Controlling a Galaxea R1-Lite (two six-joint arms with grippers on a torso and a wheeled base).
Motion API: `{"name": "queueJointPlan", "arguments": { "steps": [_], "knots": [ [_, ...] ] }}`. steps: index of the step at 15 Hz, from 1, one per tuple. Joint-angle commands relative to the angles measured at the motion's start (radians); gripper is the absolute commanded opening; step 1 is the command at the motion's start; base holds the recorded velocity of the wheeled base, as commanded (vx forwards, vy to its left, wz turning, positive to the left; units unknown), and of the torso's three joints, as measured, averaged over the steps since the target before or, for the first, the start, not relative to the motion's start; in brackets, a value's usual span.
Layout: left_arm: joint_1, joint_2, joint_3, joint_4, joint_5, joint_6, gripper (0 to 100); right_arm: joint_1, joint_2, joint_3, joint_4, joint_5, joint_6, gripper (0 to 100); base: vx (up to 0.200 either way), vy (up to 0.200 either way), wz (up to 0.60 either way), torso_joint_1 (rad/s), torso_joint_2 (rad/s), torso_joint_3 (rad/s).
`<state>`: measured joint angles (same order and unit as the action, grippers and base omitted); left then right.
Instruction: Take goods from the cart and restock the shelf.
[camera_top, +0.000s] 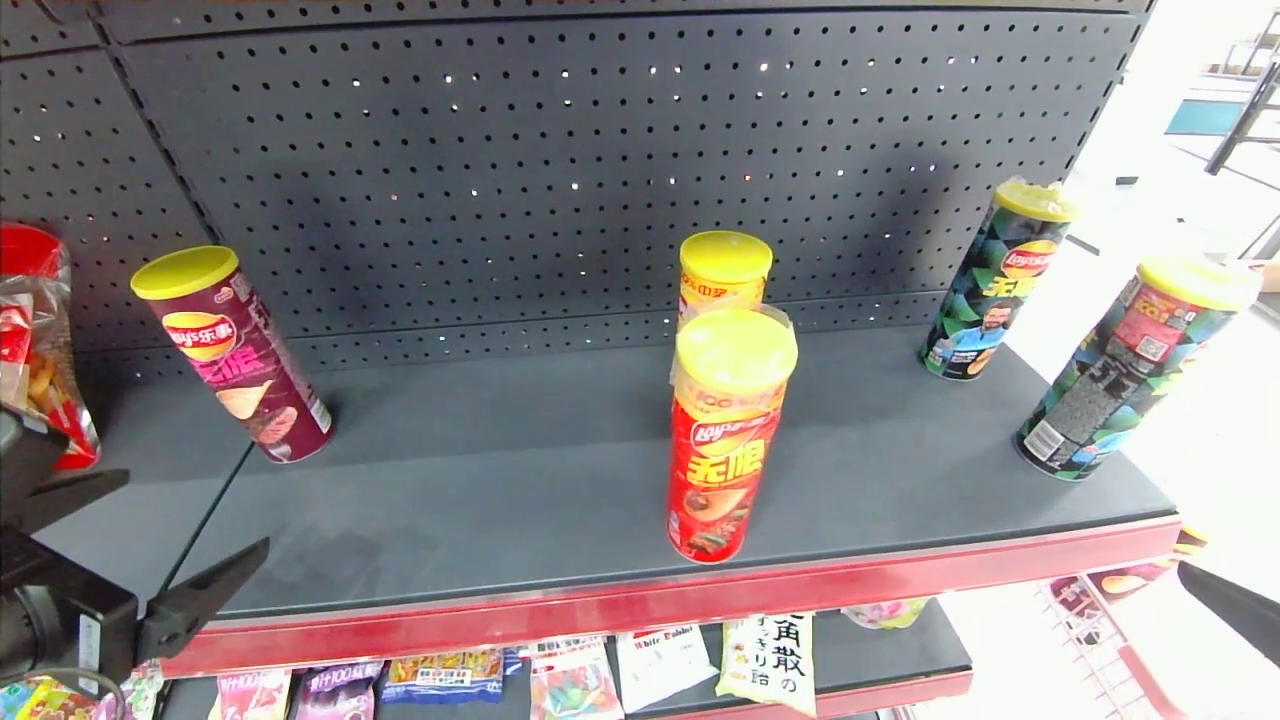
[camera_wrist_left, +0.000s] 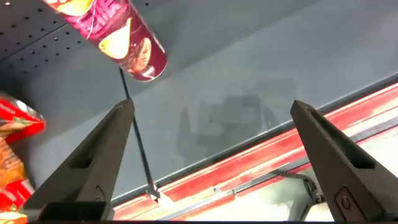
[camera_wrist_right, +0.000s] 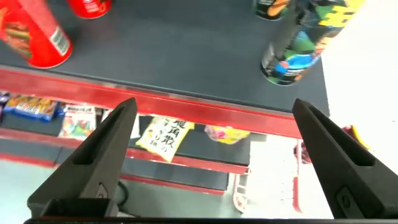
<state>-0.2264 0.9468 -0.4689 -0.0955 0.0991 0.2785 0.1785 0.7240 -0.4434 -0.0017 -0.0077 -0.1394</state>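
Note:
Several yellow-lidded chip cans stand on the dark shelf (camera_top: 500, 480). A purple can (camera_top: 235, 355) is at the left, a red can (camera_top: 725, 435) near the front edge with a second red can (camera_top: 722, 272) behind it. Two green-black cans (camera_top: 997, 280) (camera_top: 1135, 370) stand at the right. My left gripper (camera_top: 198, 508) hangs open and empty before the shelf's left front edge, short of the purple can (camera_wrist_left: 118, 34). My right gripper (camera_wrist_right: 214, 104) is open and empty, below and in front of the shelf's right end, near the green-black can (camera_wrist_right: 305, 43).
A red snack bag (camera_top: 35, 340) sits at the shelf's far left. Small snack packets (camera_top: 660, 670) lie on the lower shelf. A red and white wire rack (camera_top: 1100, 640) shows at the lower right. Perforated back panel (camera_top: 600, 170) closes the shelf behind.

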Motion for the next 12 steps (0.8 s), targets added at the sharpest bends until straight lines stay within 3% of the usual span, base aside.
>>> {"name": "queueJointPlan", "arguments": {
  "steps": [1, 6, 10, 12],
  "knots": [
    [0.004, -0.023, 0.015, 0.000, -0.001, 0.002, 100, -0.013, -0.025, 0.012, 0.000, -0.002, -0.014, 100, -0.200, 0.000, 0.00, 0.012, 0.01, 0.002],
    [0.004, -0.076, 0.061, 0.000, -0.003, 0.005, 100, -0.013, -0.038, 0.034, -0.001, -0.003, -0.042, 100, -0.200, 0.000, 0.00, -0.005, 0.00, 0.002],
    [0.004, -0.114, 0.081, -0.001, -0.001, 0.007, 100, -0.039, -0.049, 0.035, -0.001, -0.017, -0.077, 100, 0.000, 0.000, 0.00, 0.000, 0.00, 0.000],
    [0.004, -0.126, 0.090, -0.003, -0.001, 0.008, 100, -0.042, -0.052, 0.038, -0.001, -0.017, -0.095, 100, 0.000, -0.200, 0.00, 0.022, 0.01, 0.000]
  ]
}}
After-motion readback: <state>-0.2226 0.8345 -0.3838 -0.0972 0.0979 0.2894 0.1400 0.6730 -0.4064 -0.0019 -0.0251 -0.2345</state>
